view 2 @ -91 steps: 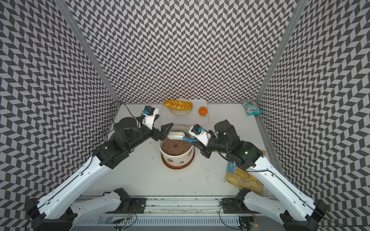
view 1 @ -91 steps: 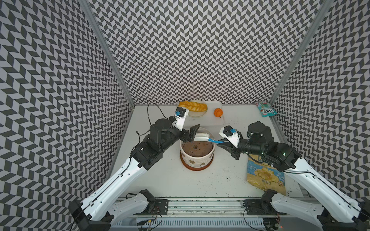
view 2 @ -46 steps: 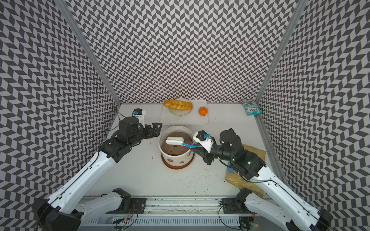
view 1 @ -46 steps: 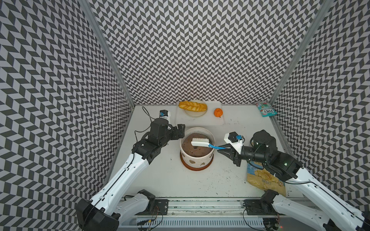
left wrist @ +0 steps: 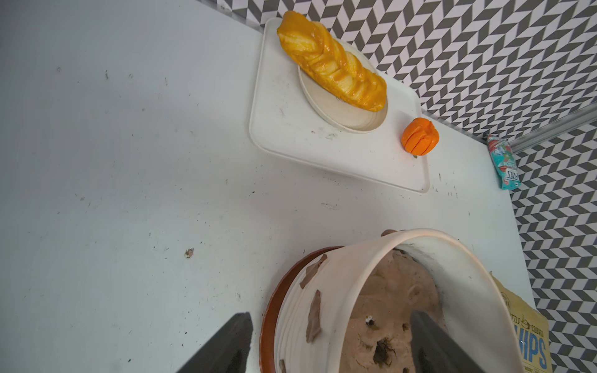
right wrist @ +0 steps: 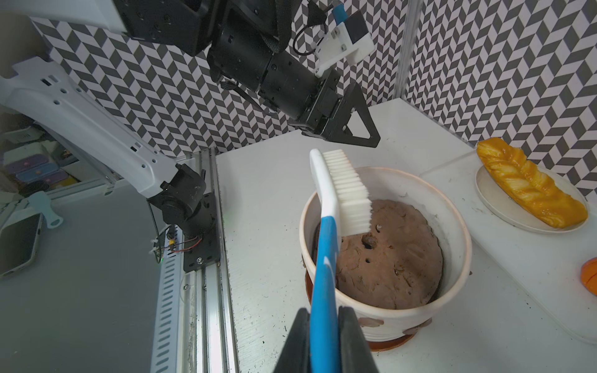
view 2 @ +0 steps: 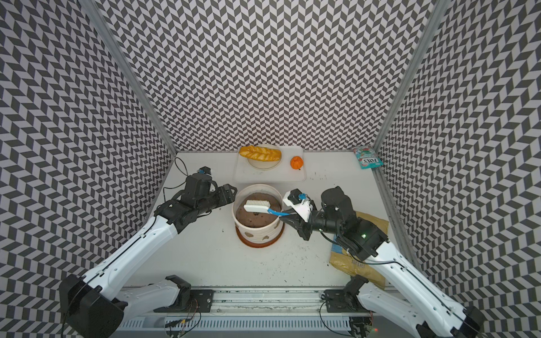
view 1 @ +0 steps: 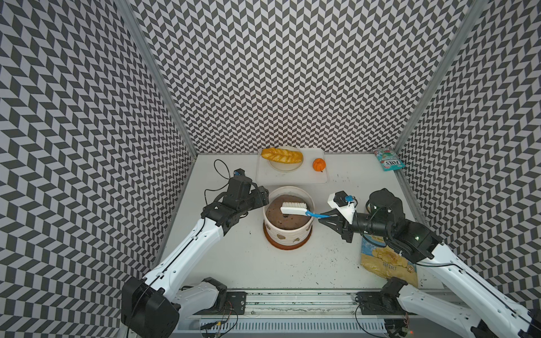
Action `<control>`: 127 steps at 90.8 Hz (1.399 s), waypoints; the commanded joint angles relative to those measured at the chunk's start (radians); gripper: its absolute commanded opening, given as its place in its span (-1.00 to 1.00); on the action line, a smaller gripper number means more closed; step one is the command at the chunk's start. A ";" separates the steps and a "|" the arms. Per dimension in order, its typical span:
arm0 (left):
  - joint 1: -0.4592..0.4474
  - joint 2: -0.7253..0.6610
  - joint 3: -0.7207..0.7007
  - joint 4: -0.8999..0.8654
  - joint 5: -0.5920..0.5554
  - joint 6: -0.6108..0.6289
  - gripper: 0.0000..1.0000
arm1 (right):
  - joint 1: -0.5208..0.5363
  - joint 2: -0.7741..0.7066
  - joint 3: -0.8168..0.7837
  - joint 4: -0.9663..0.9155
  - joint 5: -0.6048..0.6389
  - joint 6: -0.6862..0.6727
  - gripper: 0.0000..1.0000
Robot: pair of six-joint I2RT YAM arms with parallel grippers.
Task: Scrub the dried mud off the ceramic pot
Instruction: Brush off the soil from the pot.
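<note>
Left gripper (view 1: 263, 199) had backed off to the left from over the pot's rim half a second before and had barely moved since. It sat at the left rim, centre of the top view. In the left wrist view the jaws stood wide and straddled the wall, with one finger (left wrist: 232, 339) outside and the other over the soil (left wrist: 387, 310). I saw no contact with the wall. My reading: a bracing grip was being set up and had not closed, so the pot was not yet steadied.

Right gripper (right wrist: 324, 323) was clamped on the blue handle of the brush (view 1: 294, 208). The brush had barely shifted: its head hung over the soil on edge, and the handle crossed the right rim. I couldn't tell whether it touched.

The pot stood upright on its saucer (view 1: 288, 245). Mud (view 1: 282, 237) remained in patches low on the near wall, and more showed on the left wall in the left wrist view. The bristles were nowhere near either.

Farther out, a tray (view 1: 292, 178) lay at upper centre.
</note>
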 commanded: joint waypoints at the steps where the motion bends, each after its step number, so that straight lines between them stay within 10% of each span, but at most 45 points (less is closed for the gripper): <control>1: -0.016 0.016 0.013 -0.080 -0.014 -0.108 0.52 | -0.005 0.016 0.045 -0.021 0.006 -0.006 -1.00; 37: -0.120 0.048 0.073 -0.248 -0.085 -0.184 0.54 | -0.004 0.043 0.071 -0.099 -0.014 0.003 -1.00; 93: -0.120 0.208 0.213 -0.390 -0.083 -0.136 -0.22 | 0.095 0.005 0.020 -0.153 -0.120 0.018 -1.00; 127: -0.120 0.254 0.249 -0.424 -0.087 -0.151 -0.64 | 0.307 0.026 -0.052 -0.015 0.142 0.174 -1.00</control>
